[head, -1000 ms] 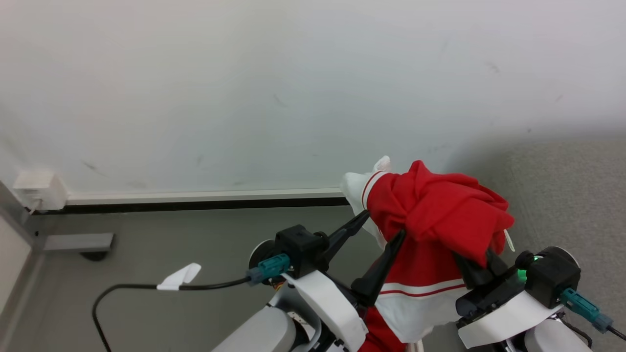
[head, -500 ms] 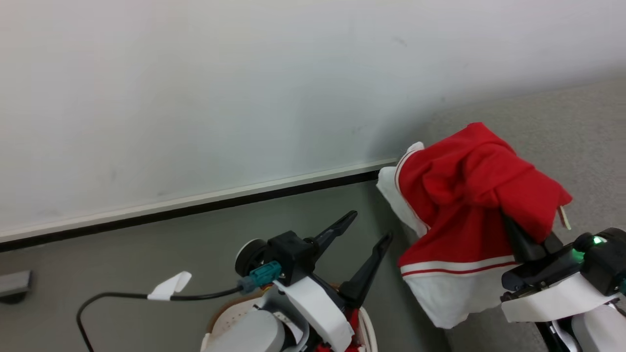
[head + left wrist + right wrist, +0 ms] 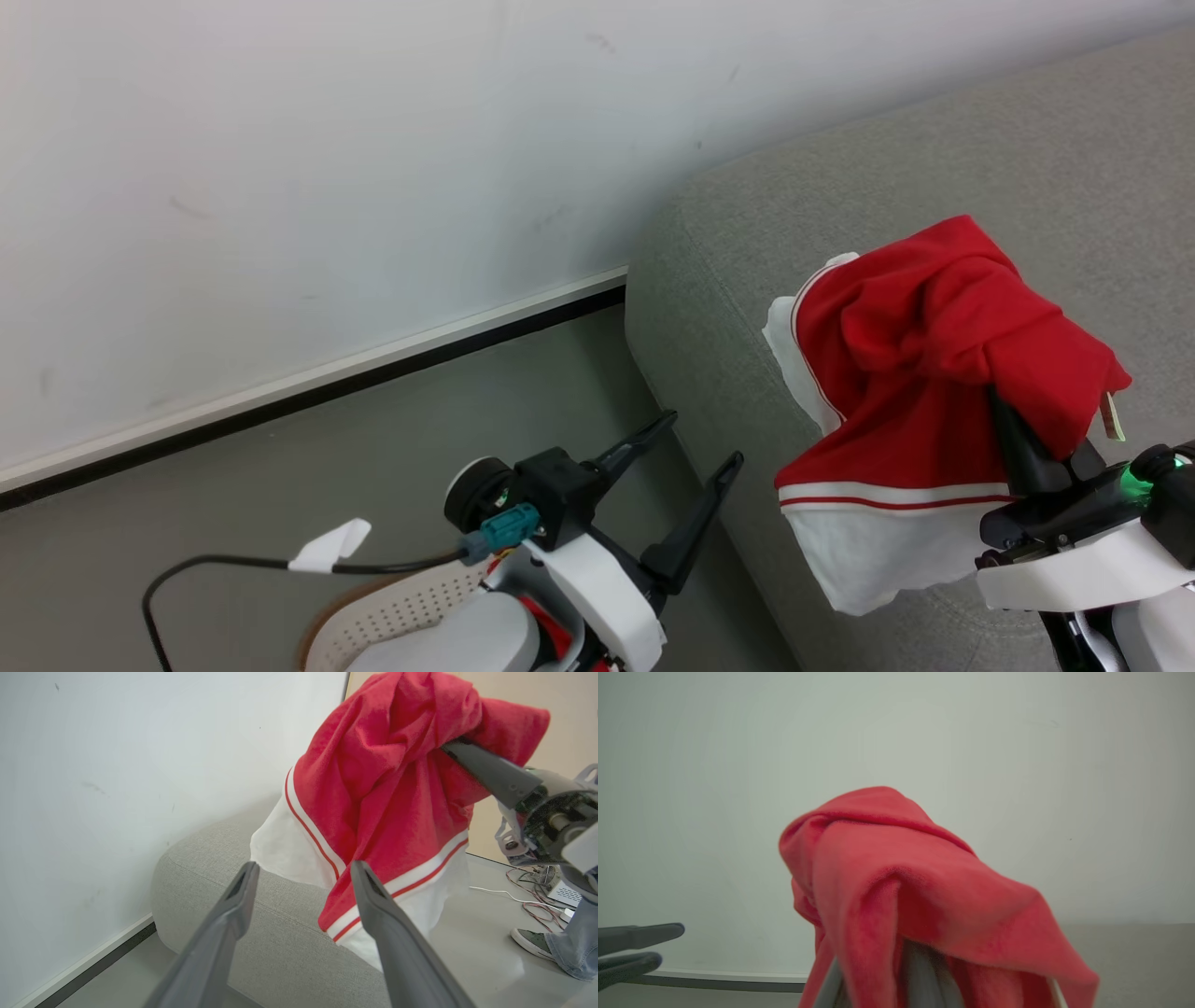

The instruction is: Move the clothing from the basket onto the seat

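Right jaws clamp the clothing (image 3: 910, 373) above the seat (image 3: 728, 280); left jaws gape empty just beside it.

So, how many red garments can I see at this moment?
1 for certain: the clothing hangs from the shut right gripper by the seat. Red scraps inside the basket may be more, mostly hidden.

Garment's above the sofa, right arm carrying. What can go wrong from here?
The soft red and white fabric garment is draped over the right gripper's shut fingers and may stay hooked on release.
It hangs near the light grey upholstered sofa's rounded end; dropped here it might slide to the floor.
The open left gripper sits close to the hem and could snag it.
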Motion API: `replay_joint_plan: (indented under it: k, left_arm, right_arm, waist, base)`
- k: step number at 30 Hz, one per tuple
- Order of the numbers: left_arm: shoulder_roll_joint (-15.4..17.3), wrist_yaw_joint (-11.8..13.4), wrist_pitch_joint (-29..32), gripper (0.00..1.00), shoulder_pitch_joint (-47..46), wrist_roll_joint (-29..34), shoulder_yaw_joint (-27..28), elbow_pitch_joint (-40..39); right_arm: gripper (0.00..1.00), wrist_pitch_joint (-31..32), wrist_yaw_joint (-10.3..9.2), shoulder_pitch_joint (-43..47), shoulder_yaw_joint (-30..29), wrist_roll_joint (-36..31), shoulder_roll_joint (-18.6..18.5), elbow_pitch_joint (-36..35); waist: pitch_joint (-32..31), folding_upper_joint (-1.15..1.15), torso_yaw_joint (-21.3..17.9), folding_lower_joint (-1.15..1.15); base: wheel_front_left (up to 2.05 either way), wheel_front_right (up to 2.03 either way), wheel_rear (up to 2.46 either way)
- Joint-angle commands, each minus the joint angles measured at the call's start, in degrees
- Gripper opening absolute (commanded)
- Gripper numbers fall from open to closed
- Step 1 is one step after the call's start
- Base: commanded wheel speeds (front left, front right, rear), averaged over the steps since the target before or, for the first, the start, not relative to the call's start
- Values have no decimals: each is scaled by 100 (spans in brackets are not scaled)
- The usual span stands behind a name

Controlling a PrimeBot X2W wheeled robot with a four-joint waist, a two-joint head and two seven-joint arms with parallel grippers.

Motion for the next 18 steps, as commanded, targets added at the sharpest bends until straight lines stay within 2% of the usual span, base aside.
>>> replay_joint_plan:
  k: [1, 12, 18]
  left_arm:
    - [17, -2, -29, 100, -52, 45, -4, 22]
    - [21, -19, 25, 100, -231, 131, -79, 55]
    - [85, -1, 167, 100, -471, 196, -95, -44]
  right_arm:
    - [0, 1, -14, 42, -29, -15, 7, -42]
    - [0, 1, -14, -242, -180, 34, -13, -15]
    - [0, 1, -15, -772, -519, 314, -80, 46]
  waist:
    - [48, 0, -105, 0]
    - [376, 0, -136, 0]
    - [919, 0, 72, 0]
  base:
    - [0, 0, 0]
    - [0, 0, 0]
    - [0, 0, 0]
